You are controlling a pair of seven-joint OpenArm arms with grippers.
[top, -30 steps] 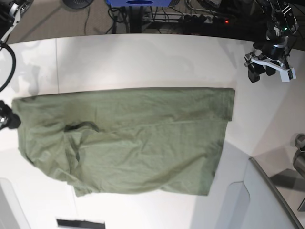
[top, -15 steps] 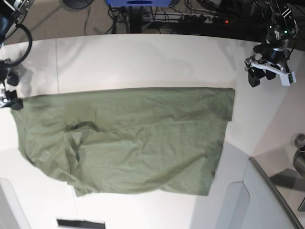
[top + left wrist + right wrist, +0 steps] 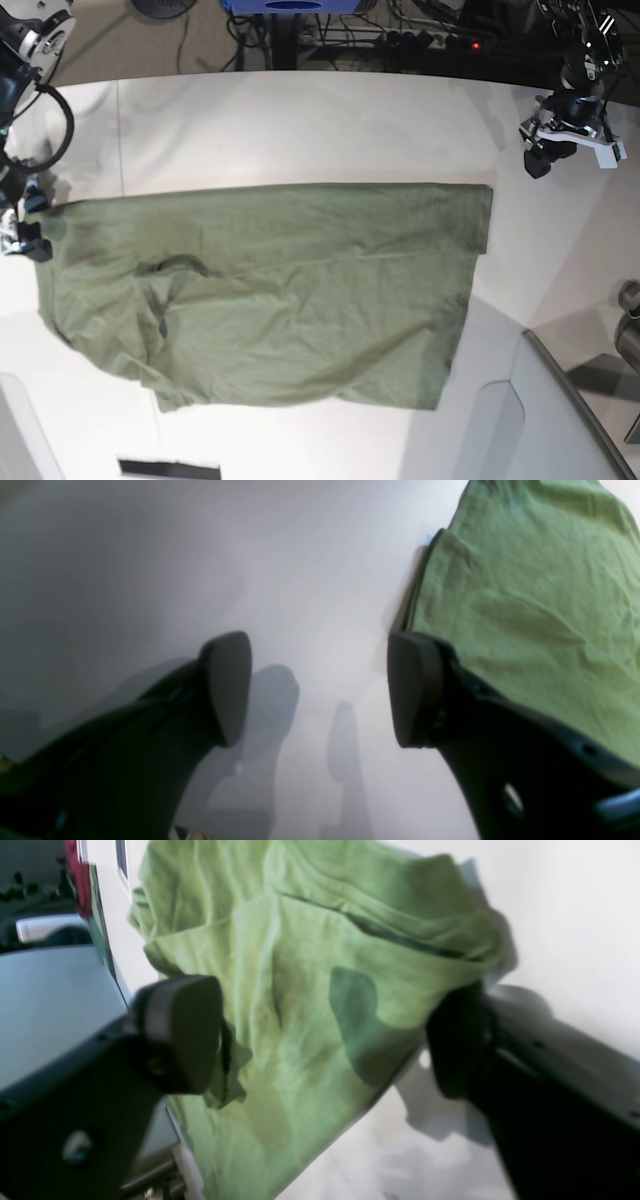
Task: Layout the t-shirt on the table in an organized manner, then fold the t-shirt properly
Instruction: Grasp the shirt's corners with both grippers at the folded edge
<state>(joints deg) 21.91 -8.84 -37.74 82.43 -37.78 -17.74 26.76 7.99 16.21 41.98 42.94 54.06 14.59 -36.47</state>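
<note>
T-shirt (image 3: 270, 290): olive green, wrinkled, spread flat across the middle of the counter (image 3: 300, 130), lying sideways in the base view; far edge fairly straight, near edge uneven, a dark fold or neck opening showing toward the view's left; one squared corner at the view's upper right; cloth rumpled and doubled over at the view's lower left. Counter: matte white, curved far edge, a thin seam running across it near the view's left; bare surface around the shirt on all sides. Right gripper (image 3: 22, 215): at the base view's left, at the shirt's left edge; whether it touches the cloth cannot be told there; in the right wrist view (image 3: 320, 1035) its jaws stand wide apart with the bunched shirt edge (image 3: 310, 990) lying between and below them, nothing pinched, one jaw casting a dark shadow on the fabric. Left gripper (image 3: 560, 140): at the base view's upper right, above bare counter, well apart from the shirt's corner; in the left wrist view (image 3: 320, 690) its jaws are spread with only white counter between them, the shirt (image 3: 540, 605) off to one side, nothing held. Beyond the counter's far edge: floor with dark cables (image 3: 260, 30).
</note>
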